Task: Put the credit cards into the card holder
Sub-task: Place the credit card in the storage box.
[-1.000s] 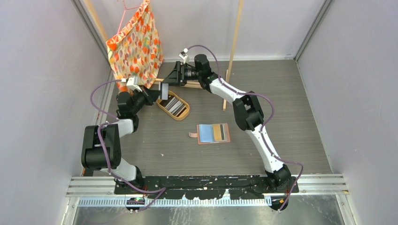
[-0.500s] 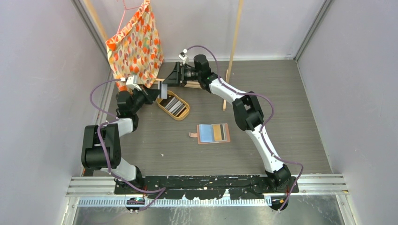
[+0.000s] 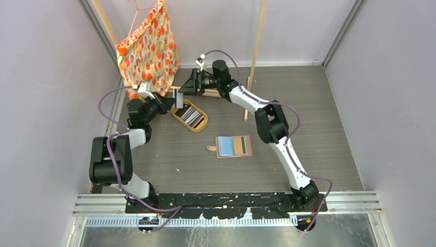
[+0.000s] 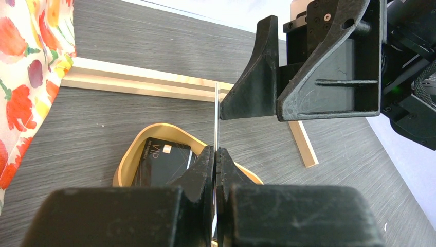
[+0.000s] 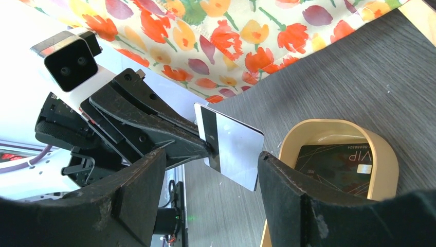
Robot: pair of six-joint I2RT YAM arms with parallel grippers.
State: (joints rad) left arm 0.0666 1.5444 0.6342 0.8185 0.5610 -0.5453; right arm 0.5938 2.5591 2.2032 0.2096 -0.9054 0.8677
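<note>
Left gripper [image 4: 216,152] pinches 1 silver card [image 5: 234,149] upright above the tray [image 5: 334,126], whose other cards [image 5: 337,162] are visible from above. Right gripper [image 5: 212,154] stands wide, just beside it. Card holder [image 3: 234,146] lies open, nearer, right.

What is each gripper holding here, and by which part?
The left gripper pinches a silver credit card by its black-striped edge. The right gripper, open astride the card, holds nothing.

Silver card [image 5: 234,149] with black stripe, orange-flowered white cloth [image 5: 231,36], tan tray [image 5: 329,125].
</note>
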